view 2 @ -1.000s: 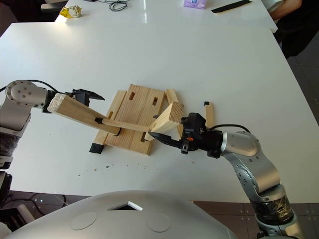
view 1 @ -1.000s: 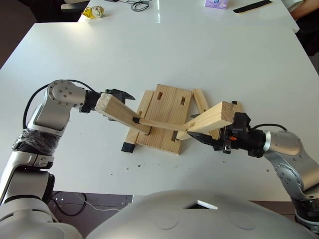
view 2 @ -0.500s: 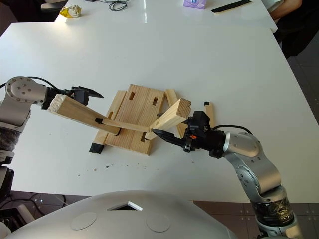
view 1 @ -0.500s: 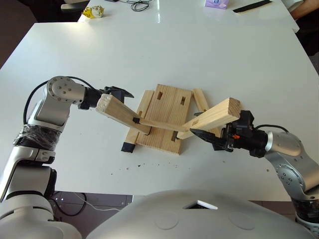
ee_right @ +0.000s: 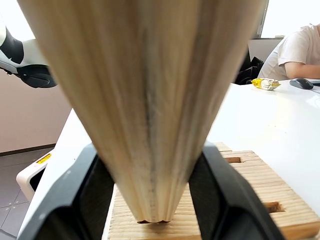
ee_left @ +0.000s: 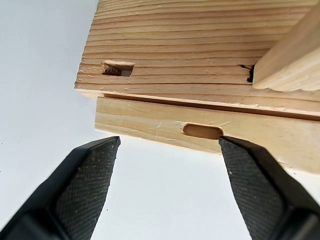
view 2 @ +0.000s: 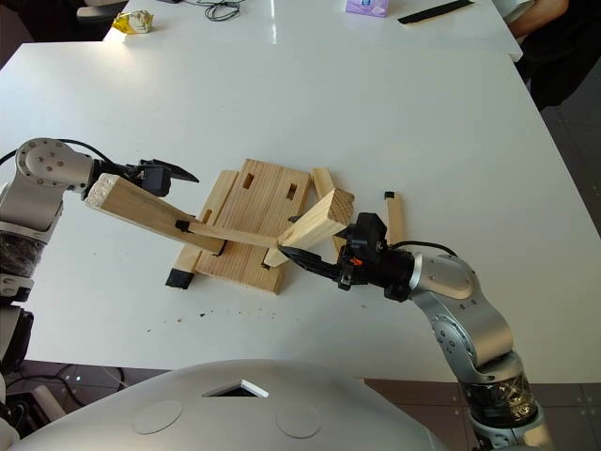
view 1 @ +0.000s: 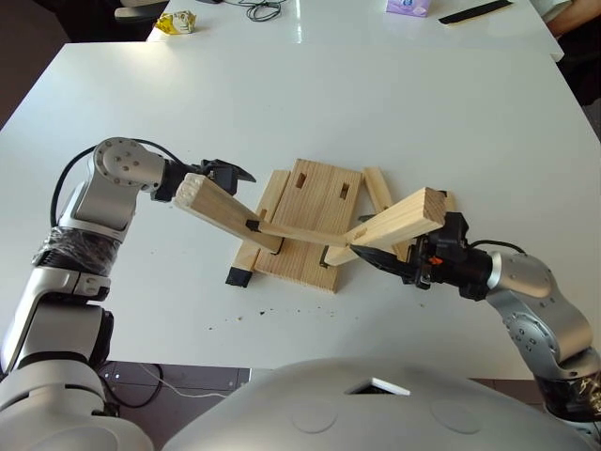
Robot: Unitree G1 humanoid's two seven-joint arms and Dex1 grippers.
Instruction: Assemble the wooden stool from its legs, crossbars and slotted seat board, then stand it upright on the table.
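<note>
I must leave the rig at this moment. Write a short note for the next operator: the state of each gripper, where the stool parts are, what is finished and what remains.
Left gripper: open, holding nothing, beside the raised end of the left leg.
Right gripper: shut on the right leg, held tilted above the table.
Parts: a crossbar links these two legs over the seat board, which lies flat. Another leg lies along the board's left edge, and loose sticks lie to its right.
Done: one leg pair seems joined.
Left: the other legs and crossbars, fitting the seat, standing the stool upright.
</note>
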